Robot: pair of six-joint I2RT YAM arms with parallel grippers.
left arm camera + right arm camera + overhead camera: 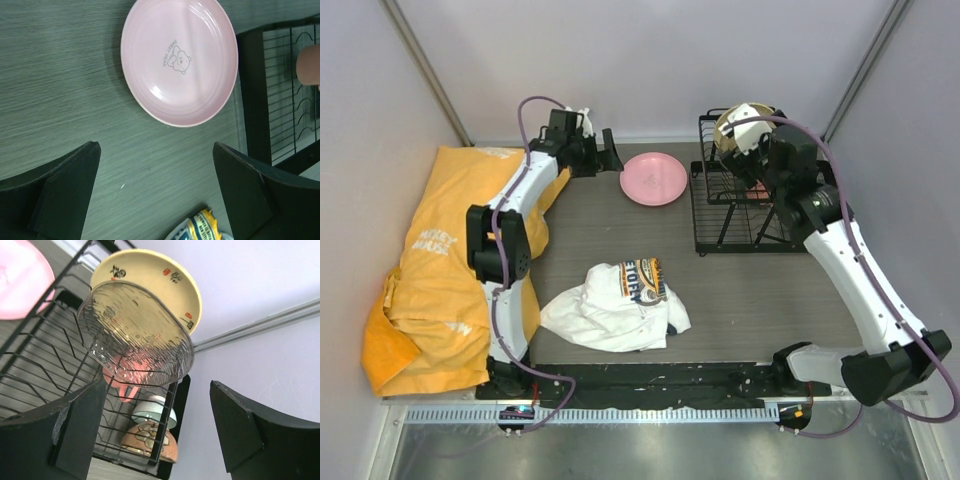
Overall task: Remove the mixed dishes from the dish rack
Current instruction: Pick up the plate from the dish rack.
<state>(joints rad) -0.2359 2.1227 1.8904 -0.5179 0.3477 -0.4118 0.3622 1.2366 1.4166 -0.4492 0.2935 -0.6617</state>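
The big pink plate lies flat on the table, left of the black wire dish rack. My left gripper is open and empty just left of the plate; the left wrist view shows the plate beyond its open gripper. My right gripper is open and empty over the rack's back. In the right wrist view the clear glass, cream patterned plate, pink mug, mint-green bowl and tan bowl sit in the rack, ahead of the open gripper.
A white printed T-shirt lies crumpled at the table's middle front. An orange cloth covers the left side. Grey walls close in behind and to the right of the rack.
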